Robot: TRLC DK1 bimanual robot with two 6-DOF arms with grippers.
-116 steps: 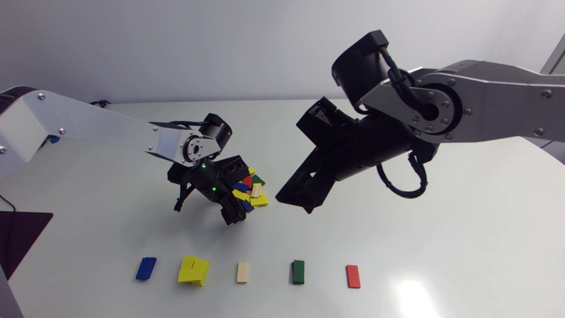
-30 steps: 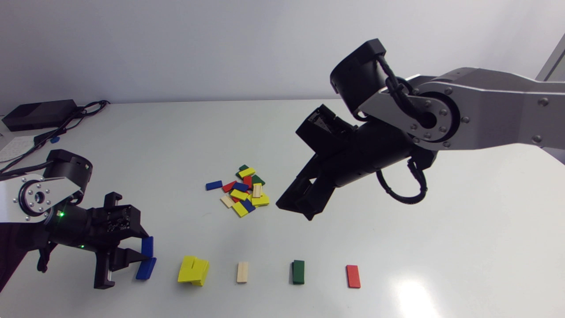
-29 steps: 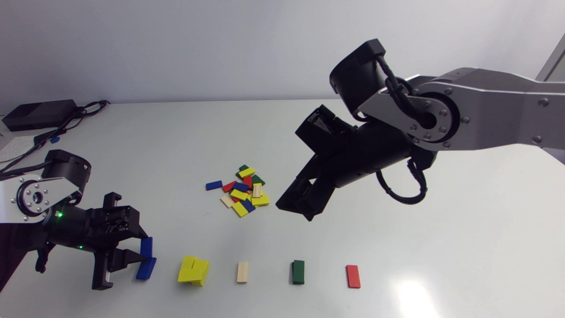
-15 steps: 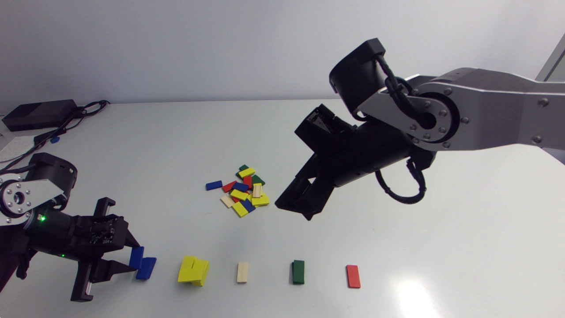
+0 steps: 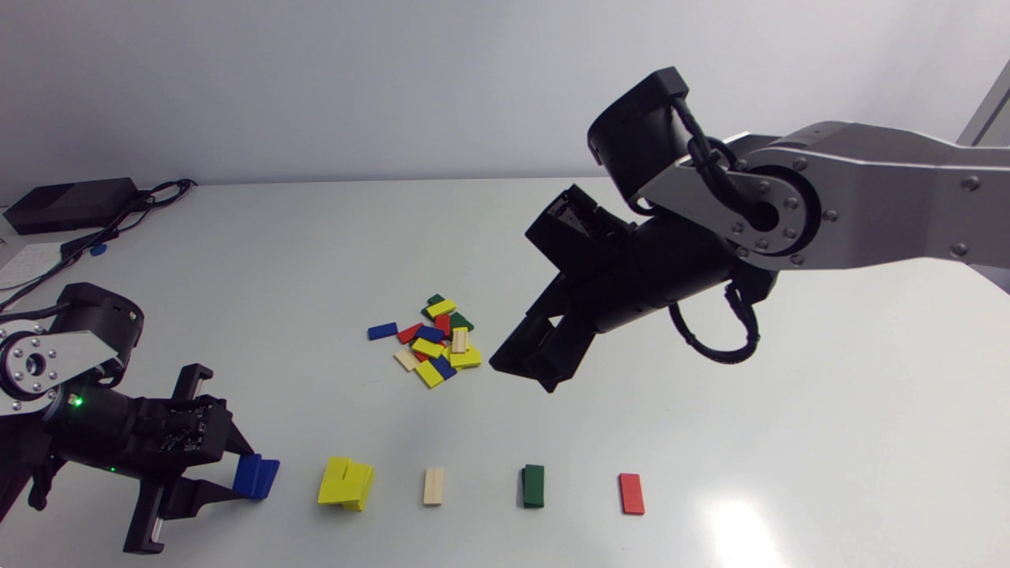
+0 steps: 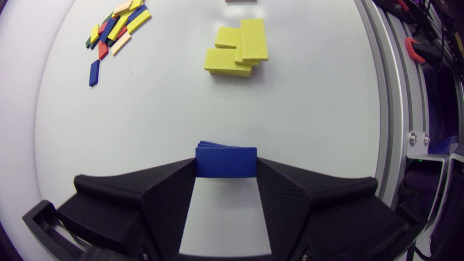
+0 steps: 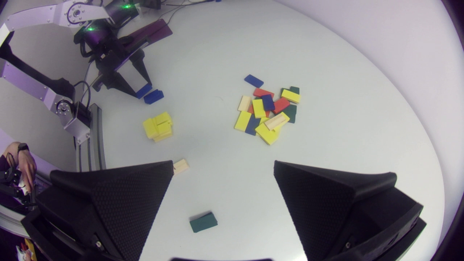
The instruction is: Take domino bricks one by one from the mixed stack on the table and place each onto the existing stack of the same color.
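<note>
Blue brick (image 6: 225, 162) sits between fingertips of left gripper (image 6: 225, 171) (both touching).

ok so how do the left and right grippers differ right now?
Grip: the left gripper is shut on a blue brick; the right gripper is open and empty.
Height: the left gripper is low at the table; the right gripper hangs well above it.
Place: the left gripper is beside the blue stack; the right gripper is near the mixed pile.
Both are matte black, with two wedge-shaped fingers.
</note>
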